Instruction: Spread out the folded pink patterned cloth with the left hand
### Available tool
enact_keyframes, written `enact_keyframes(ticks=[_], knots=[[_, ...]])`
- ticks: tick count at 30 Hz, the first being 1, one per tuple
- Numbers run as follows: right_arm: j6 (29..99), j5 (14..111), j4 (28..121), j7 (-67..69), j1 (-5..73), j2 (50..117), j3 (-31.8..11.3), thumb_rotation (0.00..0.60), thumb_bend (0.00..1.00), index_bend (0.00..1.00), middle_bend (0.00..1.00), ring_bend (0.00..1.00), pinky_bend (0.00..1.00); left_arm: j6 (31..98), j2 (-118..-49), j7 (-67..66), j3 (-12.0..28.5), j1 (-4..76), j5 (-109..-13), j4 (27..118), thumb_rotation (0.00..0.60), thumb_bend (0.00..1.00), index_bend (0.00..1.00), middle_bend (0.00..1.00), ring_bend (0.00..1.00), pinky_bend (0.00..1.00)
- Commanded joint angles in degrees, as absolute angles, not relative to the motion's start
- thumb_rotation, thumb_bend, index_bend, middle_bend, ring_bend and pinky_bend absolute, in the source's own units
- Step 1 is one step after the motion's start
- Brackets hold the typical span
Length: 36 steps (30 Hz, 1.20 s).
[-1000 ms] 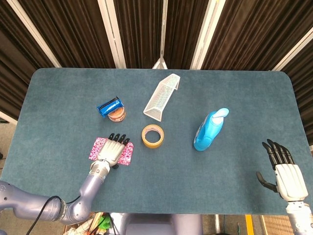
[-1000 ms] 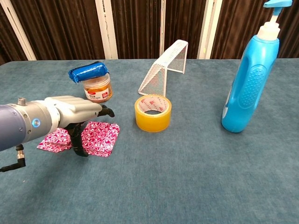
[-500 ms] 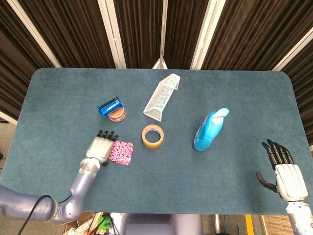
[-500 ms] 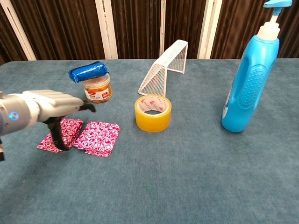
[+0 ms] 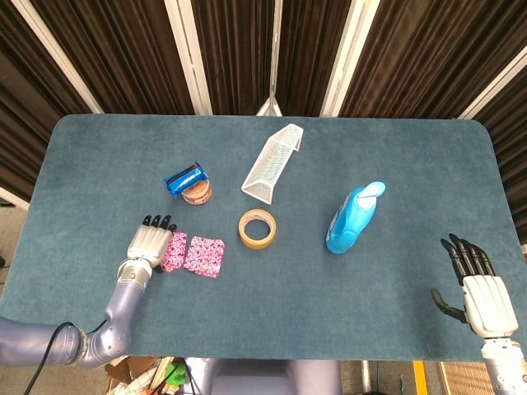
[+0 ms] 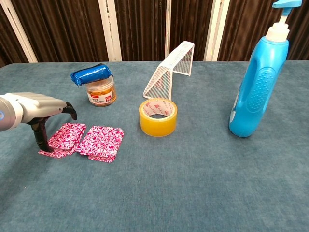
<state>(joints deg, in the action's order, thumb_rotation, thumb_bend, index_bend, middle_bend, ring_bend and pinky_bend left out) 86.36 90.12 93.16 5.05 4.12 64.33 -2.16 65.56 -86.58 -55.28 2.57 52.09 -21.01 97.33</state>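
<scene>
Left hand [image 5: 148, 243] low over table, fingers [image 6: 71, 111] extended; right hand [image 5: 482, 295] idle, fingers spread.

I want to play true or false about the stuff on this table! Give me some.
1. The pink patterned cloth lies next to the left hand. True.
2. The yellow tape roll sits on top of the blue bottle. False: it lies on the table, apart from the bottle.
3. The right hand holds nothing. True.
4. The white mesh toy goal stands upright. True.
5. A blue packet rests on the small jar. True.
</scene>
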Motion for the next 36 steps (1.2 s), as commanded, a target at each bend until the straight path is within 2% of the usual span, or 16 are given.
enact_keyframes(ticks=[1,11,17,22,29,36], knots=[[86.4,90.1,93.1,5.1,4.1,64.3,-2.2,0.600,0.36,0.00,0.00,0.00,0.09,65.4,-87.1,-55.5,2.6,52.3,-20.7,96.7,0.600,0.26,0.16,0.00,0.00,0.00],[86.4,90.1,93.1,5.1,4.1,64.3,-2.2,0.600,0.36,0.00,0.00,0.00,0.09,64.9,-89.0,-55.9,2.9,52.8,-19.9,94.3,0.600,0.29,0.21,0.00,0.00,0.00],[86.4,90.2,93.2,5.1,4.1,64.3,-2.2,0.600,0.36,0.00,0.00,0.00,0.09,64.9,-89.8,-55.6,3.0,52.8,-20.1,93.3,0.600,0.39,0.38,0.00,0.00,0.00],[86.5,90.2,93.1,5.2,4.1,64.3,-2.1,0.600,0.36,0.00,0.00,0.00,0.09,65.1,-89.9,-55.3,2.6,52.4,-20.9,93.1,0.600,0.44,0.47,0.00,0.00,0.00],[86.6,90.3,93.1,5.2,4.1,64.4,-2.2,0.600,0.36,0.00,0.00,0.00,0.09,65.6,-88.3,-53.3,3.0,51.6,-23.0,95.5,0.600,0.44,0.49,0.00,0.00,0.00],[86.7,90.4,93.1,5.0,4.1,64.5,-2.2,0.600,0.36,0.00,0.00,0.00,0.09,66.6,-84.5,-51.1,2.4,50.4,-28.3,102.0,0.600,0.44,0.49,0.00,0.00,0.00]])
